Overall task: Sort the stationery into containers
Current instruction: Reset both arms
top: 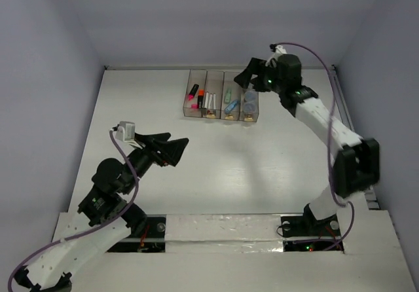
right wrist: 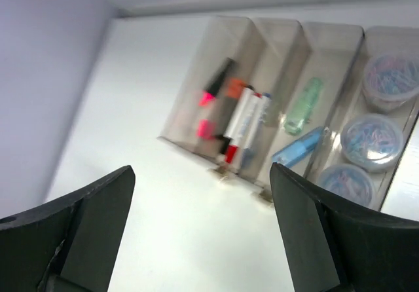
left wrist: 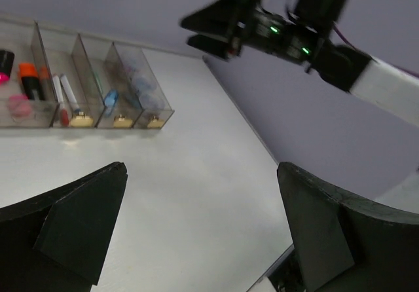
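Observation:
The row of four bins [top: 221, 115] stands at the far middle of the table. The leftmost bin holds the pink highlighter [right wrist: 215, 86] and the orange highlighter [right wrist: 234, 89]. The second holds three white pens [right wrist: 245, 112]. The third holds the green marker [right wrist: 302, 105] and the blue marker [right wrist: 298, 149]. The rightmost holds three round pots [right wrist: 371, 141]. My right gripper [top: 243, 84] is open and empty, up above the far right end of the bins. My left gripper [top: 178, 139] is open and empty over bare table, well in front of the bins.
White walls close in the table on the left, far and right sides. The bins also show in the left wrist view [left wrist: 98, 118], with the right arm's gripper [left wrist: 222, 23] above them. A taped white strip [top: 222, 230] runs along the near edge by the arm bases.

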